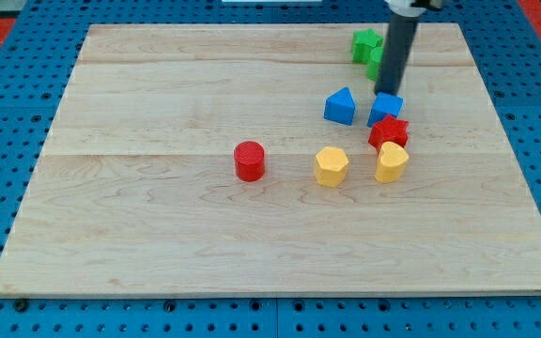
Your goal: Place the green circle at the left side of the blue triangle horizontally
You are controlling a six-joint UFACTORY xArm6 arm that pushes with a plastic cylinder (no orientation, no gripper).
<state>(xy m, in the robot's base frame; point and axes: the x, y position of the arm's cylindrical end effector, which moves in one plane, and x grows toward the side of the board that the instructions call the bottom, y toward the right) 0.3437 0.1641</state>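
The blue triangle [340, 105] lies right of the board's middle. Two green blocks sit near the view's top right: a star-like one [365, 42], and just below it a second green block [373, 66], largely hidden behind my rod, so its shape is unclear. My tip [384, 92] rests just below that hidden green block. It is just above a blue cube [385, 109] and up and to the right of the blue triangle.
A red block [389, 132] and a yellow block [392, 161] sit in a line on the board below the blue cube. A yellow hexagon [331, 166] and a red cylinder [249, 161] lie further left. The wooden board [158, 235] sits on a blue pegboard.
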